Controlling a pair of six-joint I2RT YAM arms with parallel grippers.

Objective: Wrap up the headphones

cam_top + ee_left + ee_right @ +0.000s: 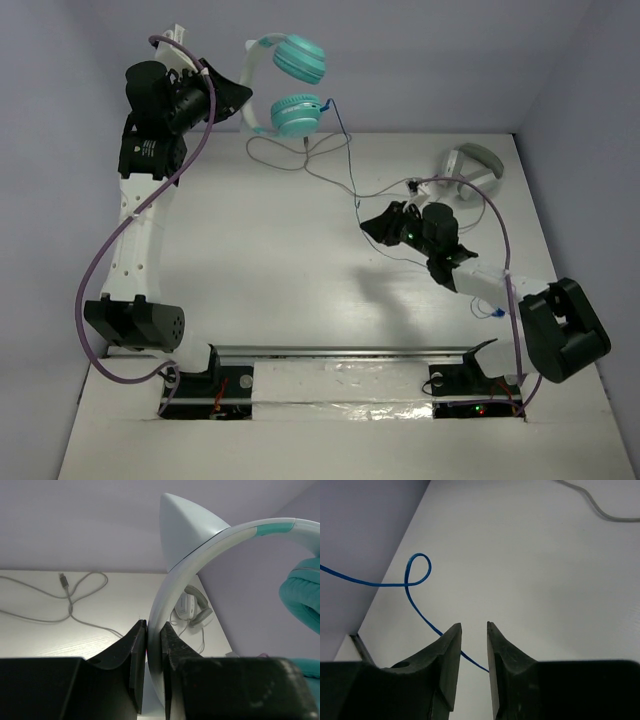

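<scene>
The headphones [297, 113] hang in the air at about 12 o'clock over the far edge of the desk [250, 260], in front of the back wall. From above, the two teal ear cups [300, 58] sit one behind the other. The pale headband [250, 92] curves off them toward 9 o'clock. There the left fingers [228, 95] are clamped on it. In the left wrist view both fingers [135, 650] press flat against the band [210, 542], one on each side. A pointed ear-shaped piece [185, 525] stands on the band above them.

The thin blue cable [350, 175] leaves the nearer cup and runs toward 5 o'clock, down to the right fingers [375, 228], which are low over the desk at about 3 o'clock. In the right wrist view those fingers [447, 655] stand a little apart, with bare desk showing between the tips. The cable [415, 607] makes a small loop at 10 o'clock. It then passes behind one finger and shows again low in the gap; I cannot tell whether it touches them.

A grey-white headset [472, 165] lies at 2 o'clock. Its grey cable [285, 158] trails across the far desk beneath the hanging headphones.
</scene>
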